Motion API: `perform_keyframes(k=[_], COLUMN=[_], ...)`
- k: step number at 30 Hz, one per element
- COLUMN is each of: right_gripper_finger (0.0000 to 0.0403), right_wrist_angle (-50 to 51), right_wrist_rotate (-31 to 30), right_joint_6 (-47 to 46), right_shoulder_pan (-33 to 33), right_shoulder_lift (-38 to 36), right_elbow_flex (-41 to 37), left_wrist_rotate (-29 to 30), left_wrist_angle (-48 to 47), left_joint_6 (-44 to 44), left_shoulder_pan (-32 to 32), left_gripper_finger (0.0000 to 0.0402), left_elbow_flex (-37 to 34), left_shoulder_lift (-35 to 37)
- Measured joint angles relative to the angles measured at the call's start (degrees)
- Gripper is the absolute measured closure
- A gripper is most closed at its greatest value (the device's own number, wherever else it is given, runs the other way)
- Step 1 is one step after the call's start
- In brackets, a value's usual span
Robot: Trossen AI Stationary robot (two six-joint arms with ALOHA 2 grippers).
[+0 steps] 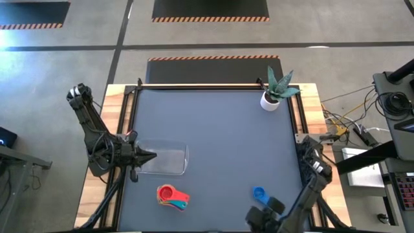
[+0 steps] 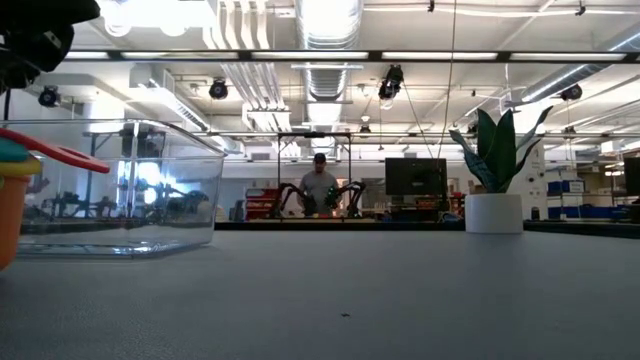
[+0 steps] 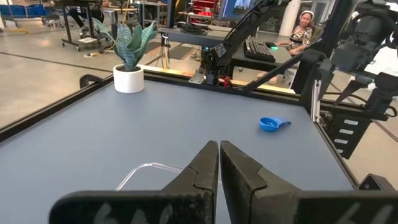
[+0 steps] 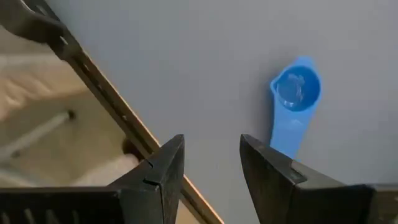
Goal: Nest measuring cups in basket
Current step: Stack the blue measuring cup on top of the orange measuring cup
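Note:
The clear basket [image 1: 169, 160] [image 2: 120, 190] lies flat near the table's left side. A nested stack of measuring cups [image 1: 173, 196], red on top, stands on the table by the near edge; in the low view the stack [image 2: 14, 190] is cut off by the picture's edge. A lone blue cup [image 1: 259, 193] [image 4: 295, 91] [image 3: 272, 123] rests on its base, with its handle toward the near edge. My left gripper [image 1: 150, 155] [image 3: 219, 163] is shut and hovers above the basket's left end. My right gripper [image 1: 264, 211] [image 4: 211, 163] is open, above the near edge beside the blue cup's handle.
A white pot with a spiky green plant [image 1: 275, 96] [image 2: 495, 195] stands at the far right corner. The table's dark frame rail [image 4: 106, 102] runs along the near edge, under my right gripper. The wide middle of the mat is bare. People show in the room beyond the table.

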State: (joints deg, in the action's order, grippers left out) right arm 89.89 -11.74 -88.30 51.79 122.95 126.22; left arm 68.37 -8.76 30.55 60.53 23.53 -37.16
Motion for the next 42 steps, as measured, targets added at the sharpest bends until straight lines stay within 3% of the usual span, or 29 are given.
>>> perform_keyframes(k=[6,16,20,24,30,33,42], right_gripper_finger=[0.0257,0.0257,0.0257,0.0257,0.0257,0.0257,0.0257], right_wrist_angle=[0.1,-9.5,-10.0,-20.4,-39.3,-44.0,-43.5], right_wrist_rotate=[-15.3,-4.1,-10.6,-13.7,-11.2,-10.4,-1.3], right_joint_6=[-4.0,-7.3,-14.1,-21.3,-20.5,-17.5,-18.4], right_shoulder_pan=[1.7,1.2,3.8,5.8,5.2,5.2,4.9], right_shoulder_lift=[-3.9,-8.6,-15.6,-26.0,-34.7,-36.4,-36.2], right_elbow_flex=[-2.8,-19.9,-30.8,-45.0,-63.1,-66.8,-68.9], left_wrist_rotate=[-0.3,-0.6,-0.5,-0.5,-0.1,-0.1,-0.1], left_wrist_angle=[0.2,0.2,0.4,0.4,0.6,0.5,0.4], left_joint_6=[2.0,6.5,6.5,6.0,4.1,4.1,4.5], left_shoulder_pan=[0.0,0.0,0.0,0.0,0.0,0.0,0.0], left_gripper_finger=[0.0402,0.0402,0.0402,0.0402,0.0402,0.0402,0.0402], left_elbow_flex=[0.0,-0.7,0.0,0.3,1.0,1.0,0.9], left_shoulder_lift=[-1.5,-8.1,-9.1,-9.3,-8.7,-8.7,-8.7])
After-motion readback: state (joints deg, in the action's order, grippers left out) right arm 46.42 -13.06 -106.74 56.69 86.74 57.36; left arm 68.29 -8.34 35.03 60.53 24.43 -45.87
